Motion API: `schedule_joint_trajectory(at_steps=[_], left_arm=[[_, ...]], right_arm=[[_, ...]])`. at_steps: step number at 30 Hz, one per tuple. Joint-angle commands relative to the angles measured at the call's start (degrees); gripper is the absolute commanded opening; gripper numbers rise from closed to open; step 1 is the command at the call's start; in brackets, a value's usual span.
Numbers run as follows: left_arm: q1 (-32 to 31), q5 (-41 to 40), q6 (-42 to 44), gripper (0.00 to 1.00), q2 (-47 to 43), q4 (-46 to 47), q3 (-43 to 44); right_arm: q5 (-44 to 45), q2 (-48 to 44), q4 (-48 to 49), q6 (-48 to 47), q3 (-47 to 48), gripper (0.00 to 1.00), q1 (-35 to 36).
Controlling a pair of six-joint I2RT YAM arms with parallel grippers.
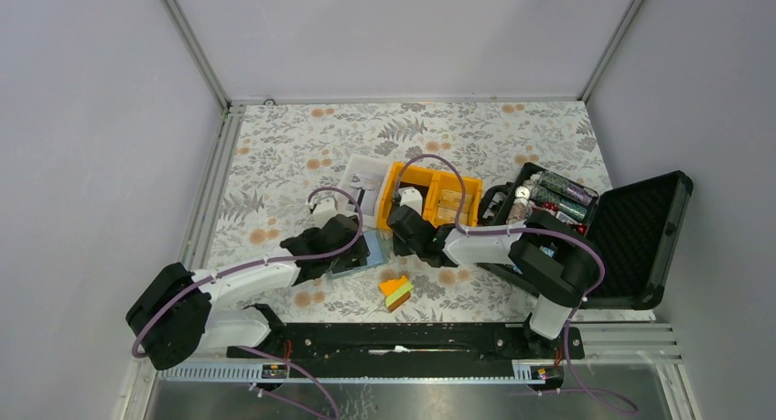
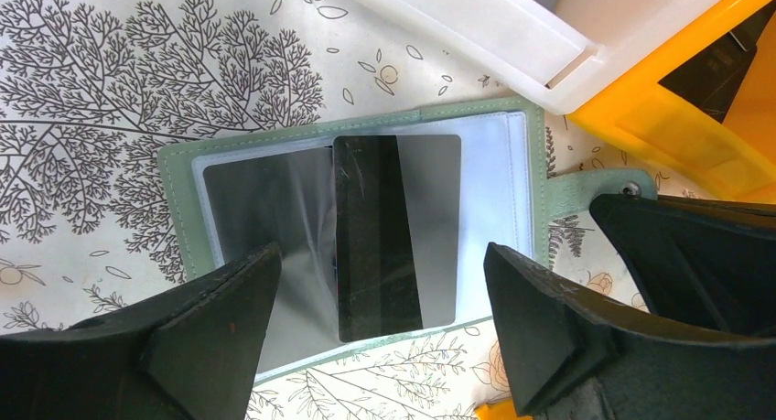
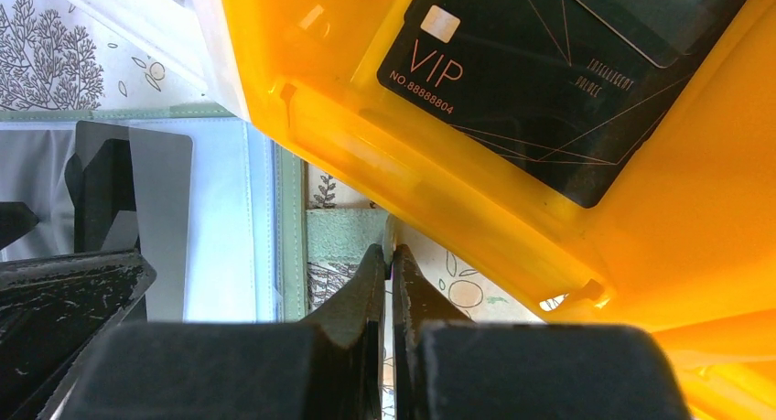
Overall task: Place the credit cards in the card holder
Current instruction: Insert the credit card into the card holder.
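Note:
The card holder (image 2: pixel 540 200) lies open on the table, grey-green with a light-blue inner panel and clear pockets. A silver-grey credit card with a black stripe (image 2: pixel 395 237) rests on its panel, its left part under a shiny clear pocket. My left gripper (image 2: pixel 382 255) hangs open just above this card, one finger on each side. My right gripper (image 3: pixel 388 255) is shut on the card holder's closing strap (image 3: pixel 348 235). A black credit card marked VIP (image 3: pixel 540 81) lies in the yellow bin (image 3: pixel 302 118). From above, the card holder (image 1: pixel 364 252) sits between both grippers.
The yellow bin (image 1: pixel 430 196) and a white tray (image 1: pixel 366 175) stand right behind the holder. An orange-yellow-green wedge block (image 1: pixel 396 292) lies in front. An open black foam-lined case (image 1: pixel 631 237) with chips fills the right side.

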Motion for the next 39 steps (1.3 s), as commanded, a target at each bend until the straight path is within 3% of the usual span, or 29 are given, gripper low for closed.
schedule_joint_trajectory(at_steps=[1, 12, 20, 29, 39], left_arm=[[0.5, 3.0, -0.8, 0.84, -0.5, -3.2, -2.3], [-0.1, 4.6, -1.9, 0.78, -3.4, 1.2, -4.1], [-0.1, 8.6, -3.2, 0.71, -0.2, 6.8, -5.3], [-0.1, 10.5, -4.1, 0.70, 3.3, 10.4, -5.9], [-0.1, 10.9, -5.5, 0.70, 0.4, 13.6, -7.8]], right_arm=[[3.3, 1.0, -3.0, -0.4, 0.7, 0.00, -0.4], [3.2, 1.2, -2.9, -0.3, 0.7, 0.00, -0.4], [3.1, 1.2, -2.9, -0.2, 0.7, 0.00, -0.4], [2.9, 1.2, -2.9, -0.2, 0.8, 0.00, -0.4], [2.6, 1.6, -2.9, -0.2, 1.1, 0.00, -0.4]])
